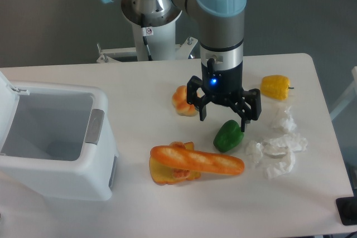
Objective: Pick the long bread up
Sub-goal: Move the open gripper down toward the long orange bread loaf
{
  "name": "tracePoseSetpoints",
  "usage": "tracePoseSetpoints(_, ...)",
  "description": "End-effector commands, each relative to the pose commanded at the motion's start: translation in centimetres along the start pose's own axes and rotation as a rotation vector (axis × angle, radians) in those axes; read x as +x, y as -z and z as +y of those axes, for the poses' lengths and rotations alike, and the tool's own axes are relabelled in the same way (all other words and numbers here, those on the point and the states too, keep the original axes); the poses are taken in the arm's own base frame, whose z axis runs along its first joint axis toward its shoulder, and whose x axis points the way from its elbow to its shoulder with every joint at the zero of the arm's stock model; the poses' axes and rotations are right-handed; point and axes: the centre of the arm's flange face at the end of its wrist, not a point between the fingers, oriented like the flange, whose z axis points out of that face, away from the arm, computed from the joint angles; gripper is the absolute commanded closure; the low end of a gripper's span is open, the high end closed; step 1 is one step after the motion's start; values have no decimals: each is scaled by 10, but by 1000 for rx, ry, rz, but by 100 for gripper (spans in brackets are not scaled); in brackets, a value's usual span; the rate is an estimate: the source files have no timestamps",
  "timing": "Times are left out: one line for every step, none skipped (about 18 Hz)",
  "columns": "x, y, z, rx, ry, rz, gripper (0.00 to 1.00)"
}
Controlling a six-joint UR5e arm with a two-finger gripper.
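I see my gripper point(223, 120) hanging spread open, holding nothing, right over the green pepper point(228, 136). The bread point(198, 160) lies below it, nearer the camera, across the toast point(167, 174).

The tool point(223, 116) is hanging over the middle of the white tabletop point(139, 76), its black fingers spread apart and holding nothing, a blue light glowing on its body. Just below it a green pepper point(228, 136) is sitting, and nearer the camera the long bread point(197, 160) is lying across a toast slice point(167, 170), its left end resting on top. A small orange bun point(182, 101) is sitting just left of the tool, and a yellow pepper point(275, 87) is lying to its far right. Crumpled white paper point(276, 147) is lying right of the green pepper. A white bin point(67, 137) is standing open at the left.
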Motion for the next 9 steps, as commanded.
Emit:
tracePoseSetpoints(0, 0, 0, 0, -2, 0, 0)
tracePoseSetpoints(0, 0, 0, 0, -2, 0, 0)
tracePoseSetpoints(0, -1, 0, -1, -1, 1, 0)
tracePoseSetpoints(1, 0, -1, 2, -1, 1, 0)
tracePoseSetpoints(1, 1, -1, 4, -3, 1, 0)
tracePoseSetpoints(1, 1, -1, 4, -3, 1, 0)
tracePoseSetpoints(1, 0, -1, 3, -3, 2, 0)
tracePoseSetpoints(1, -1, -1, 4, -3, 3, 0)
tracePoseSetpoints(0, -1, -2, 8, -3, 2, 0)
